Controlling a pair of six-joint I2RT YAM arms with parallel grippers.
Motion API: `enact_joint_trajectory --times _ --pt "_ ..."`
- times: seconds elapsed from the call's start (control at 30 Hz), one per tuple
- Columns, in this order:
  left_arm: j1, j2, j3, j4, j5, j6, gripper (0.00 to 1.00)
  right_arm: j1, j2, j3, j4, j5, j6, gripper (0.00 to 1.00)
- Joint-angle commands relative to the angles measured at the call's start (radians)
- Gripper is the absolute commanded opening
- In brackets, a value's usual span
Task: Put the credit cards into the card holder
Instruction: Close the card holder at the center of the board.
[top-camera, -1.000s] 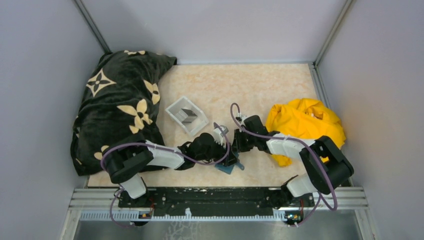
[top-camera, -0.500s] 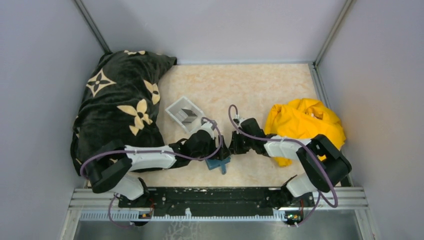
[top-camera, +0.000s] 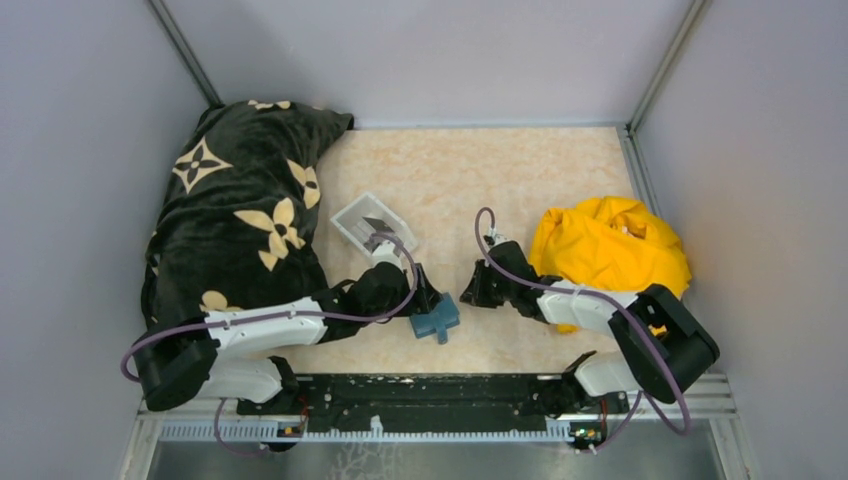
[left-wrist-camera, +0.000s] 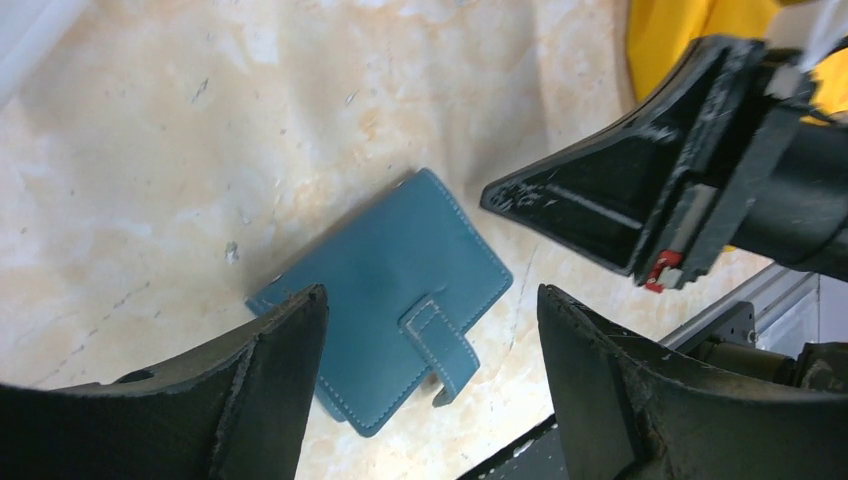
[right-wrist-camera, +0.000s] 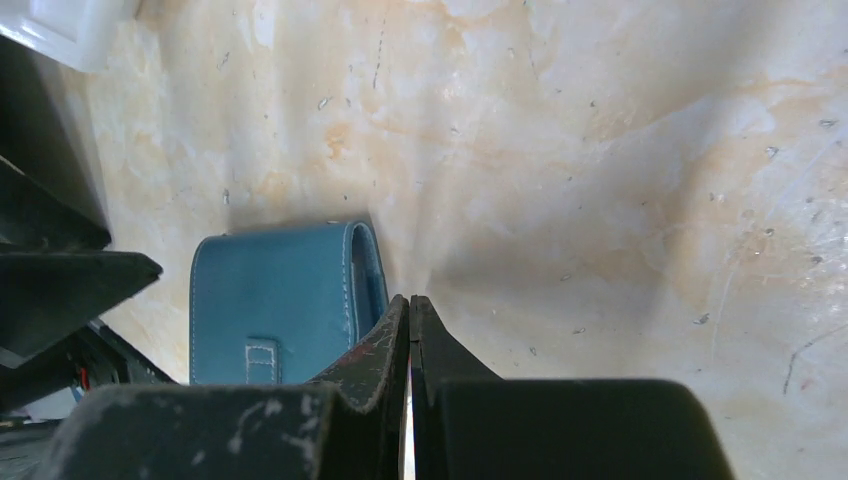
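The card holder (top-camera: 436, 318) is a teal wallet lying closed and flat on the table, its strap tab (left-wrist-camera: 441, 346) loose. My left gripper (left-wrist-camera: 430, 297) hangs open just above it, one finger on each side and nothing between them. To the wallet's right, my right gripper (right-wrist-camera: 410, 300) is shut and empty, with its tip (top-camera: 468, 293) just clear of the wallet's edge (right-wrist-camera: 365, 270). One grey credit card (top-camera: 378, 224) lies in the clear-white tray (top-camera: 352, 222) behind the left gripper. No other credit card is in view.
A black blanket with tan flowers (top-camera: 240, 210) fills the left side of the table. A crumpled yellow cloth (top-camera: 610, 250) lies at the right, behind the right arm. The black base rail (top-camera: 420, 390) runs along the near edge.
The right gripper has shut and stayed about where it was. The left arm has stretched out with its jaws wider. The wallet has come free of both grippers and sits slightly further left.
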Motion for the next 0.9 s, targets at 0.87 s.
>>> enact_joint_trajectory --times 0.87 --pt "-0.007 -0.016 -0.133 0.082 0.025 -0.214 0.76 0.022 -0.071 0.012 0.023 -0.018 -0.011 0.18"
